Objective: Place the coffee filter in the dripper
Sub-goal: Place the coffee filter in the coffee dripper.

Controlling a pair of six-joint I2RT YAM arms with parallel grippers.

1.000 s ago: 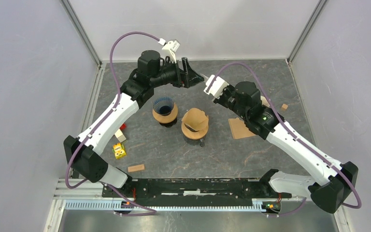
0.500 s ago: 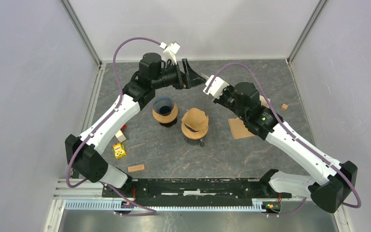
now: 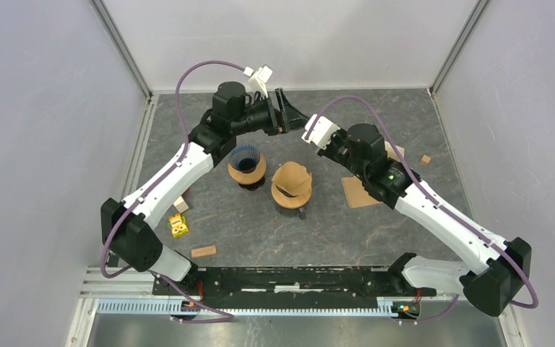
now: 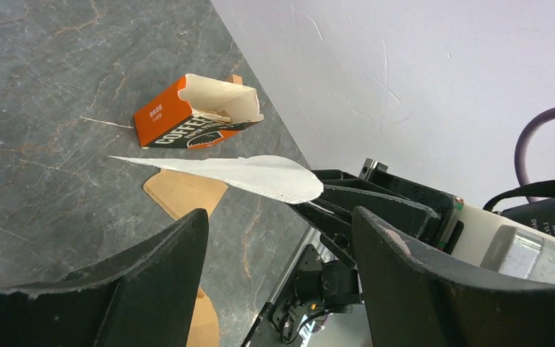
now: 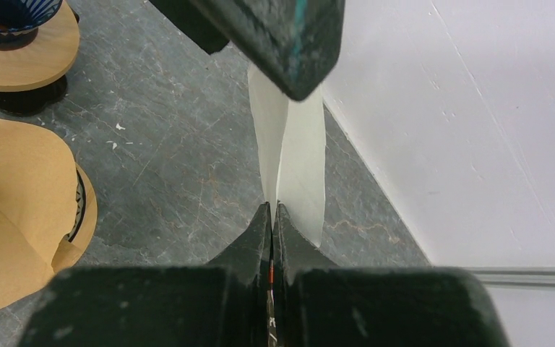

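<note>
Right gripper [image 5: 272, 210] pinched on coffee filter [image 5: 303, 166], left gripper [image 4: 278, 217] spread near its free end: close softly, avoid creasing.

Clearance about the empty dripper [image 3: 245, 160]. Its mouth is uncovered from above. Left: the left arm [image 3: 181, 170] runs close by. Behind and to the right: the left gripper [image 3: 290, 116], jaws spread, and the right gripper [image 5: 272, 217], pinched on a filter [image 4: 260, 176], meet above the table [image 3: 260, 231]. Right: a second dripper [image 3: 291, 184], lined with brown paper, stands just beside. Near side: bare table; small blocks [image 3: 178, 226] lie well to the left.
</note>
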